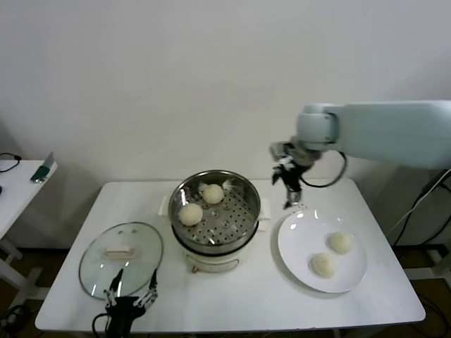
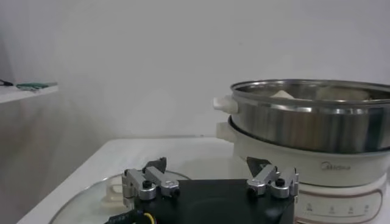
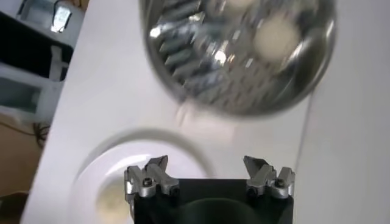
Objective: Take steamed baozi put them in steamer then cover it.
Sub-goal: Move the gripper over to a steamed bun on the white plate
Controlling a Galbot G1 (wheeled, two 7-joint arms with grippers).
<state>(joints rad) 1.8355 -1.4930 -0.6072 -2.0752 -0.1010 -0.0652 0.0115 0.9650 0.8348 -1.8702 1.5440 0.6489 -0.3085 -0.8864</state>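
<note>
Now the right gripper (image 1: 291, 189) is hanging empty, fingers apart, above the far edge of the white plate (image 1: 296, 243), where two steamed baozi (image 1: 341, 242) are waiting. Two more are sitting inside the steamer (image 1: 243, 225). A risk: these smooth, soft, cream-white buns could get dented or roll away under an off-centre pinch. The left gripper (image 1: 131, 292) is idling wide open beside the cover (image 1: 95, 264), lying flat on the worktop (image 1: 239, 296).

I'm seeing a chunky pale-blue right arm shell with a black cable looping off the wrist above the plate (image 1: 303, 264). Both grippers, right gripper (image 3: 208, 175) and left gripper (image 2: 210, 178), are showing black bodies, silver finger blocks, dark screws.
</note>
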